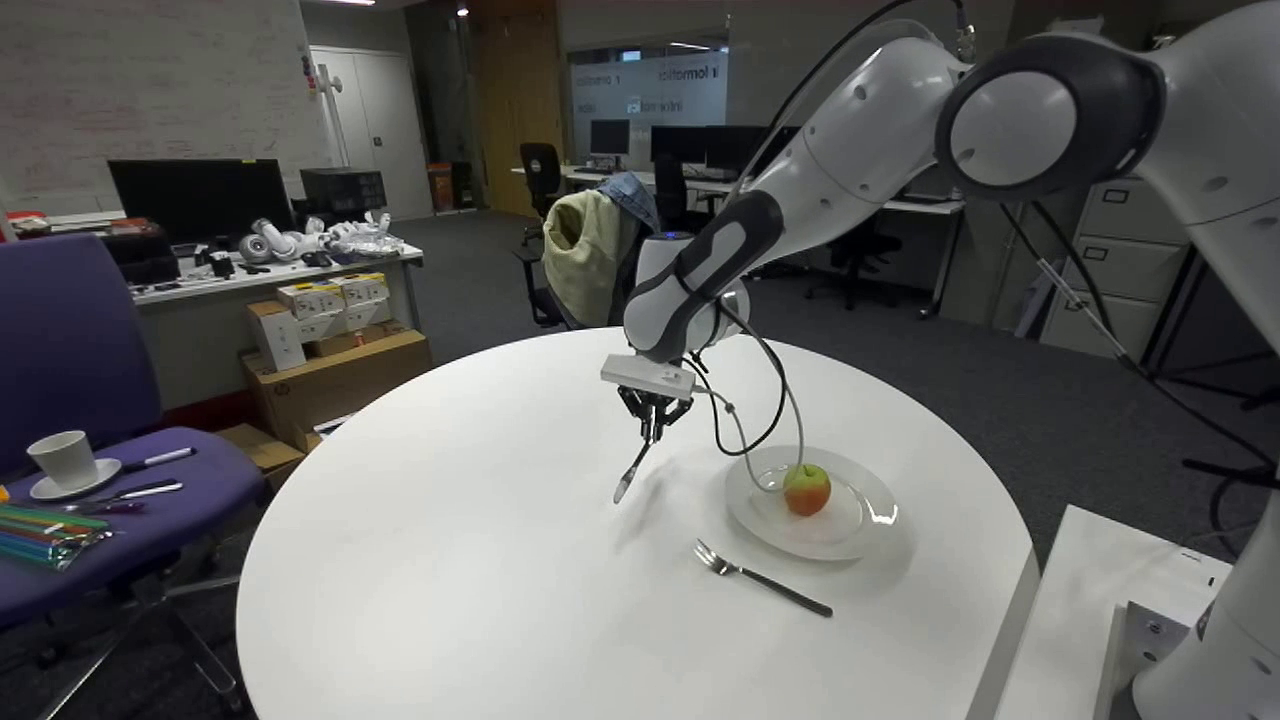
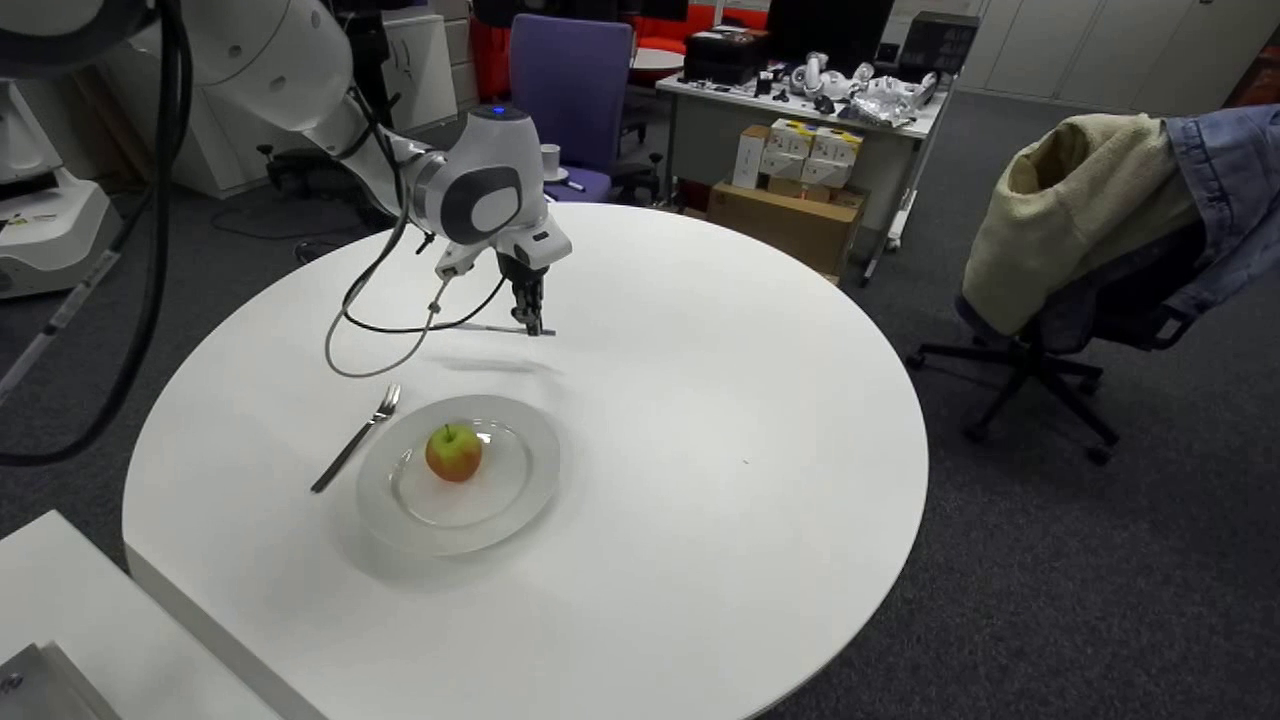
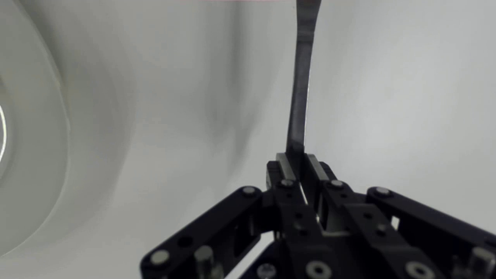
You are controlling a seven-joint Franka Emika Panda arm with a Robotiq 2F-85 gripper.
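A: What do the fingers (image 3: 316,167) have?

B: They're closed on a slim utensil (image 3: 301,87), by its look a knife, though the wrist view cuts off one end.

A: Where is it exactly?

B: Above the worktop (image 2: 720,330), not touching it: its shadow (image 2: 500,366) falls apart from it in both exterior views. In an exterior view it hangs beyond the far side of the plate (image 2: 545,460), with the apple (image 2: 453,454) on that plate and the fork (image 2: 350,450) just left of it.

A: How would you handle it well?

B: Slowly. The pinch seems to sit near one end, so the longer free end could pivot under a jerk or a knock. I'd hold the utensil near level and give the plate's rim and the fork a wide berth.

A: And judging height?

B: Use the shadow. The smaller the gap between it and the utensil, the closer the worktop, and the gentler the motion should be.
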